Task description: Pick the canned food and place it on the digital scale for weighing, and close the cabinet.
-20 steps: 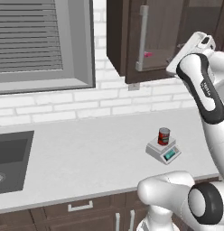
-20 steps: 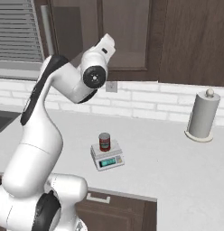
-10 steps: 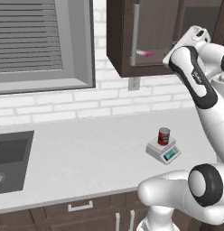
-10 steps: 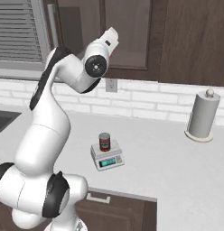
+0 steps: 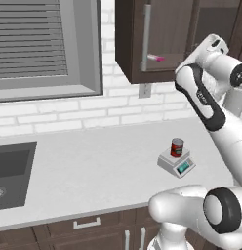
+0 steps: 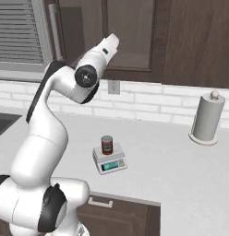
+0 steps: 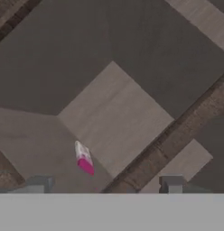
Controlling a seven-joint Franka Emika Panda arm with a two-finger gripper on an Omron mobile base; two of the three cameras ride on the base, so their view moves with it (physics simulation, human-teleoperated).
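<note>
The red canned food (image 5: 177,147) (image 6: 106,144) stands upright on the platform of the light-grey digital scale (image 5: 177,165) (image 6: 110,162), on the counter. High above it, my gripper (image 7: 105,185) (image 6: 111,40) points at the dark brown wall cabinet (image 5: 167,29) (image 6: 130,32). It is open, with nothing between its fingertips (image 7: 39,184). The cabinet door is shut, and its long silver handle (image 5: 146,36) (image 6: 54,27) lies left of my hand. A flat pink-and-white item (image 7: 83,158) (image 5: 156,57) lies on the cabinet shelf, in front of the gripper.
A tall grey paper-towel roll (image 6: 207,117) stands at the back right of the white counter (image 5: 93,161). A dark sink (image 5: 10,171) is at the left, a window with blinds (image 5: 45,44) above it. Drawers with short handles (image 5: 86,223) run below the counter.
My forearm and elbow have swung, and the hand has risen slightly at the cabinet door. The door handle has shifted a little. Can and scale have stayed put.
</note>
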